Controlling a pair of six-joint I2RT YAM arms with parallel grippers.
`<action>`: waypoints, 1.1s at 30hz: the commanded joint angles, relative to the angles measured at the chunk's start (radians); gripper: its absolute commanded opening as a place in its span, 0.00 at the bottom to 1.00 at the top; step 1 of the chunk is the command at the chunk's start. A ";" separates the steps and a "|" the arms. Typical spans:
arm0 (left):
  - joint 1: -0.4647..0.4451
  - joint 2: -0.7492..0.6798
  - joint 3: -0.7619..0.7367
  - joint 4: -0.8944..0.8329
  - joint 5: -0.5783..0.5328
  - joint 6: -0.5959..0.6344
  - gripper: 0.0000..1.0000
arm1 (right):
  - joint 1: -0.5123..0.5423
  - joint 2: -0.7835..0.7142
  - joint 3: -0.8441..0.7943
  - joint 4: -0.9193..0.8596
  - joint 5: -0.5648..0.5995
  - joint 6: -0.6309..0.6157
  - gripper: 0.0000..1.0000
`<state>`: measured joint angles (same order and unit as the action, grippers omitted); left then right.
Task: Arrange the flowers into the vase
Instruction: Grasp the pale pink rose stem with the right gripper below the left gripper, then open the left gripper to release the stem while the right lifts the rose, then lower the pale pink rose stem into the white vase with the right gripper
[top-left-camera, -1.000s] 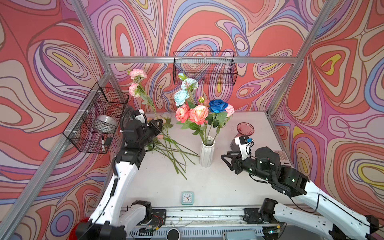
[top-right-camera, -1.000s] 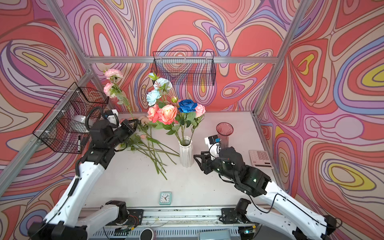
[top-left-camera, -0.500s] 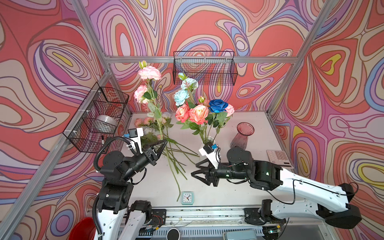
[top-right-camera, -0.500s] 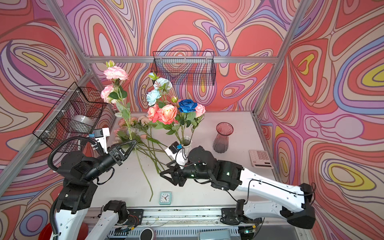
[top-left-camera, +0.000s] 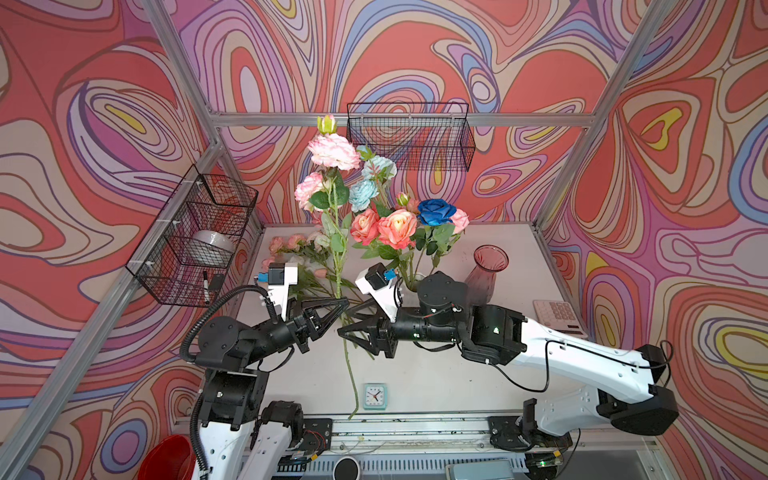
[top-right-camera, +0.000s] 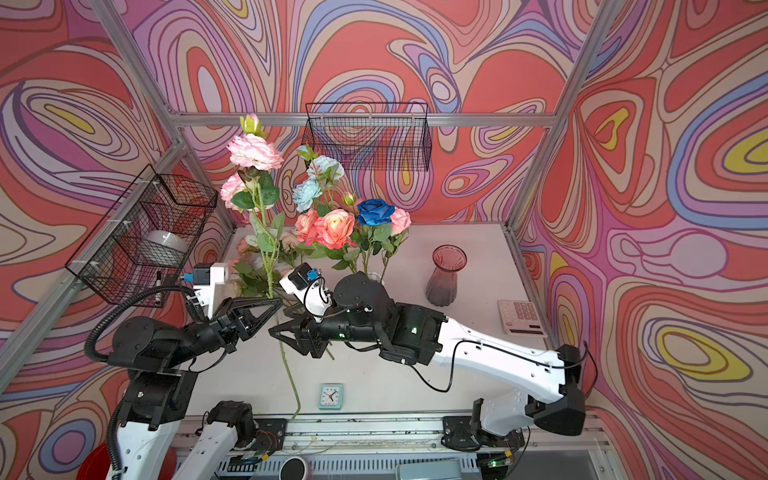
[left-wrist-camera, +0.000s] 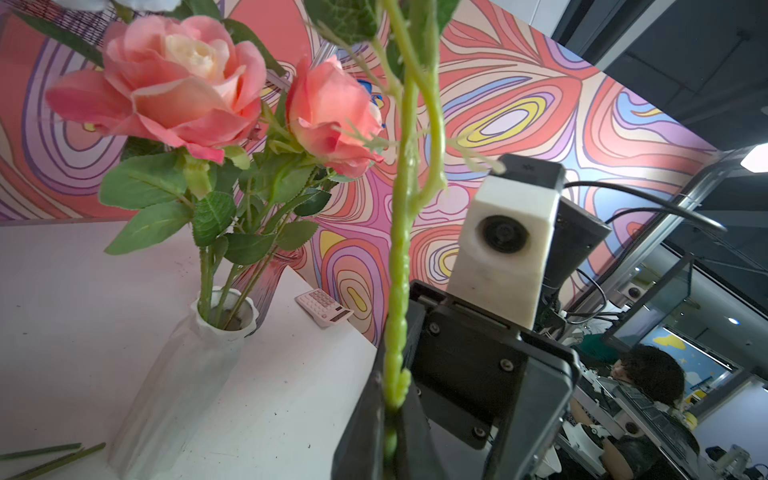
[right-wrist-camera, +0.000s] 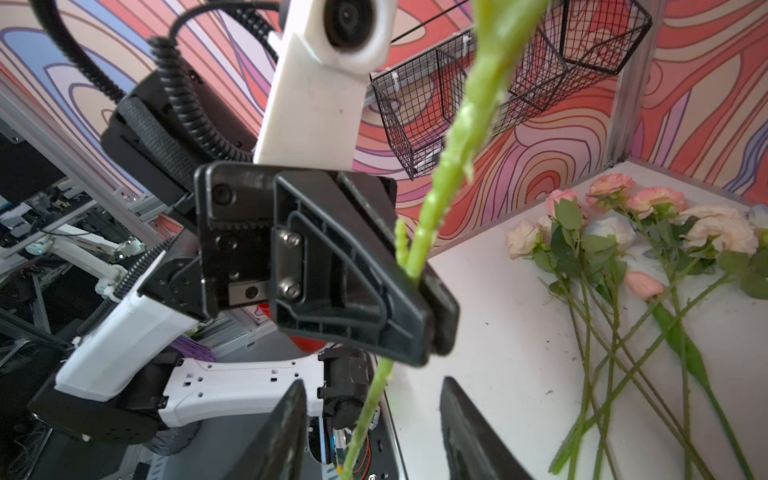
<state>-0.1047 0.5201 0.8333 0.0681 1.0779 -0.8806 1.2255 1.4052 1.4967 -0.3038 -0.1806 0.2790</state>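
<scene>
Both arms are closing in from where they were a moment ago: our left gripper (top-left-camera: 343, 305) is carrying the pink rose (top-left-camera: 332, 151) toward the middle, fingers pinching its green stem (left-wrist-camera: 399, 291), the bloom standing upright above the table (top-left-camera: 415, 374). Our right gripper (right-wrist-camera: 372, 419) is reaching in just below that pinch, fingers (right-wrist-camera: 282, 432) spread, the stem running between them unclamped. Peach and blue flowers (top-left-camera: 397, 228) are standing in the white vase (left-wrist-camera: 178, 374) just behind, and loose roses (right-wrist-camera: 648, 208) are lying at the table's far left
</scene>
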 joint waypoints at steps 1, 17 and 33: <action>-0.006 0.012 -0.010 0.199 0.069 -0.099 0.00 | 0.002 0.016 0.035 0.012 -0.023 -0.012 0.37; -0.009 0.013 0.068 0.048 -0.103 -0.045 1.00 | 0.003 -0.181 -0.068 -0.027 0.167 -0.054 0.00; -0.009 -0.029 0.036 -0.324 -0.430 0.175 1.00 | 0.003 -0.333 -0.017 -0.128 0.711 -0.404 0.00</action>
<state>-0.1108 0.4950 0.8715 -0.2207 0.6785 -0.7387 1.2274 1.0706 1.4429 -0.4442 0.4019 -0.0132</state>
